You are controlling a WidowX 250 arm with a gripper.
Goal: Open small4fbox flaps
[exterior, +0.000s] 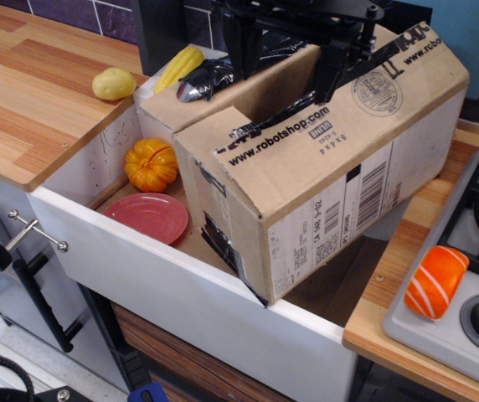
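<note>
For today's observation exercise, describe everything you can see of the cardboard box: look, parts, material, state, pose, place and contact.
The cardboard box is brown corrugated board printed "www.robotshop.com", with barcode labels on its side and a round stamp near the top. Its flaps are edged with crinkled black tape; the top stands partly open, a gap showing between them. It sits tilted in the white sink, one corner over the front rim. The black gripper reaches down into the opening.
</note>
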